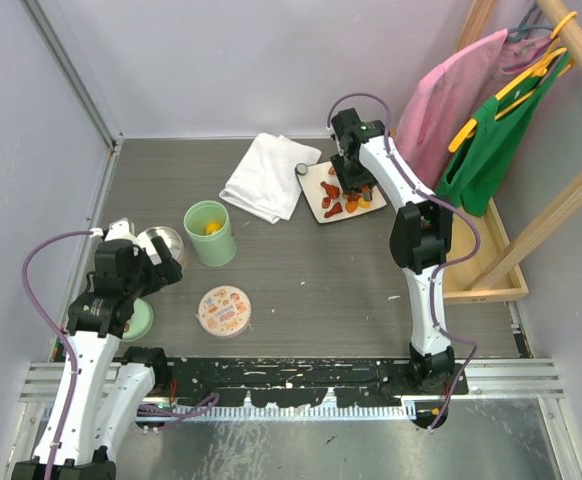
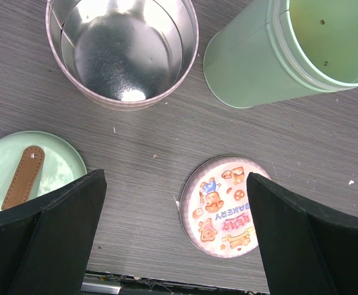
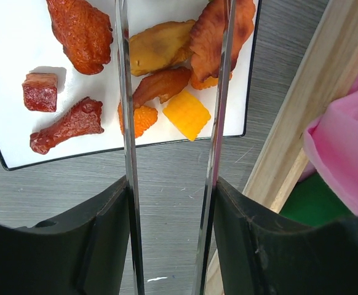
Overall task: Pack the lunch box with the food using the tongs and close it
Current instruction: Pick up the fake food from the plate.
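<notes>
My right gripper (image 3: 171, 184) is shut on the tongs (image 3: 125, 123), whose two thin metal arms run up over the white plate (image 3: 19, 37). The food (image 3: 167, 86), orange, red, yellow and brown pieces, lies on that plate, some of it between the tong arms; the tong tips are out of view. In the top view the right gripper (image 1: 352, 180) hangs over the plate (image 1: 316, 205). The mint-green lunch box (image 1: 210, 232) stands open with a yellow piece inside. My left gripper (image 2: 176, 178) is open above the table, nothing between its fingers.
A steel inner cup (image 2: 122, 49) stands next to the lunch box (image 2: 253, 67). The green lid (image 2: 62, 166) with its brown knob lies at left, a bear-print round lid (image 2: 225, 206) to its right. A white cloth (image 1: 269, 175) is at the back centre and a wooden clothes rack (image 1: 511, 250) at the back right.
</notes>
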### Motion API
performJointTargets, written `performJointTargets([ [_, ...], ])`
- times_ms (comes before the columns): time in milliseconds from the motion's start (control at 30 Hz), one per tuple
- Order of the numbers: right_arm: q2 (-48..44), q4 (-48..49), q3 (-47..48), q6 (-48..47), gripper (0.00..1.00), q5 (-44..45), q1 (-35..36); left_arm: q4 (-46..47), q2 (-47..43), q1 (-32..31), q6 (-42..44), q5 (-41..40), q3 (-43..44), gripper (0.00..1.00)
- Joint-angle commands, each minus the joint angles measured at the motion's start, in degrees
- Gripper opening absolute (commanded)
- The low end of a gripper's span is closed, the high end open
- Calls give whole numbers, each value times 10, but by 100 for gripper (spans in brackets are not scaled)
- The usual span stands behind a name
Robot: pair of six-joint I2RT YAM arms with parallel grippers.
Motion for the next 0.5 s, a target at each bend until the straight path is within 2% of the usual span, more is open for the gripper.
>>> performJointTargets([
  [0,-13,17,15,-9,55,-6,-3,28,-3,-2,5,1,1,98],
  [300,-44,21,-14,2,45,-5,-2,29,-3,-2,5,0,2,98],
  [467,-79,33,-47,21,43,-43,-3,29,-3,-2,5,0,2,98],
])
